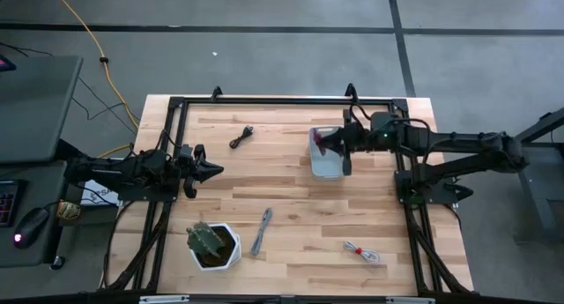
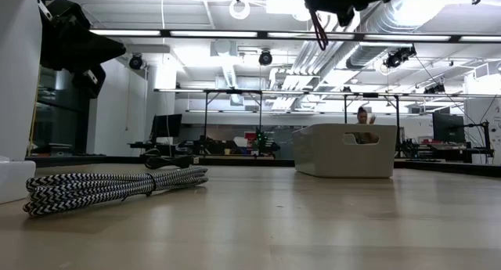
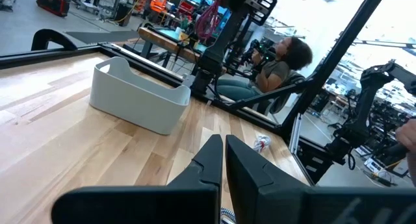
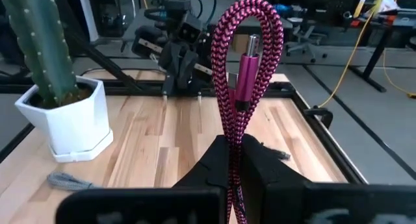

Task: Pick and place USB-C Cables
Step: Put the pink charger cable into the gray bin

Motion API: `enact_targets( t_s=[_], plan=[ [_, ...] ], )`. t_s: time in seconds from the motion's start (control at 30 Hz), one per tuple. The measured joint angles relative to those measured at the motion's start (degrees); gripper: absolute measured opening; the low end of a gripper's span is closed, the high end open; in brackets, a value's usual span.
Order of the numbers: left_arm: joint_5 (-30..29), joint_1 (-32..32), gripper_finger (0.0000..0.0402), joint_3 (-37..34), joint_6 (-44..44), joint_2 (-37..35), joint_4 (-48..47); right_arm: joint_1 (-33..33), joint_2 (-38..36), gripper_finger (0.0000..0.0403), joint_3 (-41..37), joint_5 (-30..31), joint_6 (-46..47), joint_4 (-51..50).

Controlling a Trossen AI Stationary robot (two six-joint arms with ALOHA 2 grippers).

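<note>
From the low view the pale tray (image 2: 345,151) hides its inside, the right pincer (image 2: 338,5) is cut off by the top edge, and the dark red cable (image 2: 317,23) shows only a hanging loop.

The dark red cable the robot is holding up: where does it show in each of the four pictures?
High view: dark red cable in the right gripper, over the pale tray.
Low view: hanging at the top edge, above the tray.
Left wrist view: far off, top, beyond the tray.
Right wrist view: centre, looped upward; no tray.
Shared landmark: the tray.
</note>
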Motion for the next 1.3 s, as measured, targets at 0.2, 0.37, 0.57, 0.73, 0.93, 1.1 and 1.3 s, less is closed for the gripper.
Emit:
enact_targets(
  t_s=[0.2,0.37,0.57,0.73,0.93,1.1,1.3],
  plan=[
    [-0.02,-0.02,0.0001,0.02,0.0,0.0,-0.01,0.13,0.0,0.0,0.0,3.66,1.05,-1.11],
    [0.0,-0.02,0.0001,0.02,0.0,0.01,-0.01,0.35,0.0,0.0,0.0,3.96,1.5,-1.51],
    [-0.02,0.0,0.0001,0.0,0.0,-0.01,0.01,0.35,0.0,0.0,0.0,3.91,0.9,-2.31],
    [-0.01,-0.01,0.0001,0.01,0.0,0.0,-0.01,0.35,0.0,0.0,0.02,4.07,1.81,-3.19],
    [-0.02,0.0,0.0001,0.0,0.0,0.01,-0.01,0.14,0.27,0.0,0.04,8.56,4.27,-4.7],
    [0.0,0.0,0.0001,0.01,0.0,-0.01,-0.01,-1.19,1.39,0.0,0.15,10.43,6.74,-5.25],
    [-0.02,0.0,0.0001,0.0,0.0,0.01,-0.03,-3.72,5.08,0.0,0.15,16.31,9.76,-9.6]
  ],
)
